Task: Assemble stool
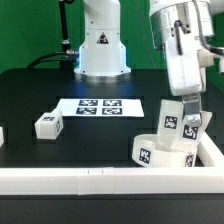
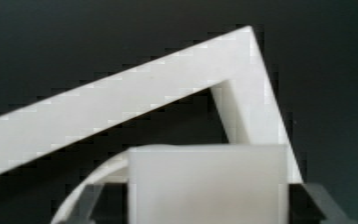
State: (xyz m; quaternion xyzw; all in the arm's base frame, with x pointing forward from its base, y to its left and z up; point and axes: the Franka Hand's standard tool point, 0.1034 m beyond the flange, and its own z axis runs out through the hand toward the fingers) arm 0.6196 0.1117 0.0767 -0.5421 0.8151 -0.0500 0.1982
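Note:
The round white seat disc (image 1: 163, 152) lies near the exterior view's right, by the rail corner. Two white tagged legs stand upright on it, one (image 1: 169, 119) beside the other (image 1: 191, 126). My gripper (image 1: 185, 104) comes down onto them from above. In the wrist view my gripper (image 2: 208, 200) is shut on a white leg (image 2: 202, 180), with a dark finger (image 2: 101, 198) against each side. The exterior view shows that it holds the right-hand leg. A curved edge of the seat (image 2: 83, 186) shows beside the leg. A third leg (image 1: 47, 125) lies loose at the exterior view's left.
The marker board (image 1: 99, 106) lies flat at the table's middle. A long white rail (image 1: 90, 178) runs along the front edge and turns up the right side; its corner (image 2: 229, 70) shows in the wrist view. The robot base (image 1: 102, 50) stands at the back.

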